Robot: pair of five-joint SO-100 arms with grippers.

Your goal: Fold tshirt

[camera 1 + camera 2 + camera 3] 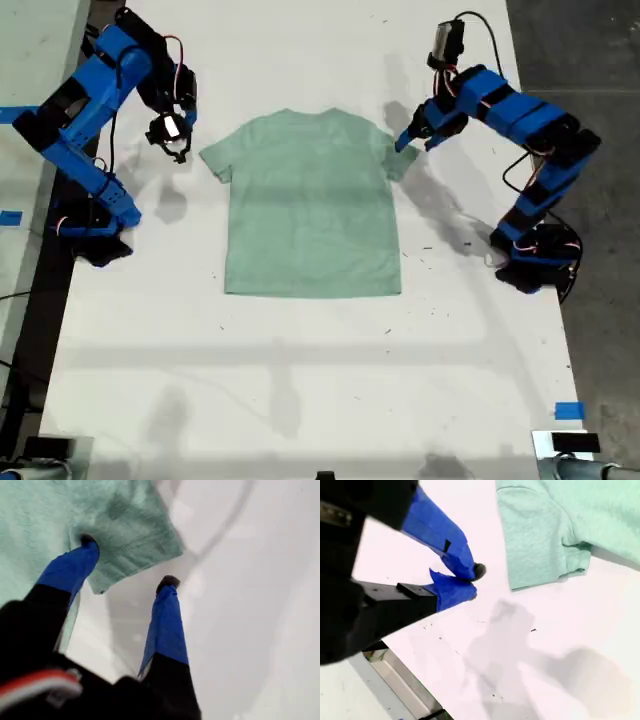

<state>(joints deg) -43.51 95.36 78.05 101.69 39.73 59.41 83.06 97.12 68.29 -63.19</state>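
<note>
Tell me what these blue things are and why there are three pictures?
They are two robot arms on a white table. One picture looks down from above. The other two come from small cameras riding on each arm's gripper. A mint-green tshirt lies flat between the arms. My first gripper is open at a sleeve, one fingertip on the cloth and one on the table; it is the arm at the exterior view's right. My second gripper, at that view's left, is shut and holds nothing, off to the side of the other sleeve.

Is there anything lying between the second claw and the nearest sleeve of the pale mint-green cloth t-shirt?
Nothing: in the second wrist view only bare white table separates my second claw from the pale mint-green cloth t-shirt; the exterior view agrees.
</note>
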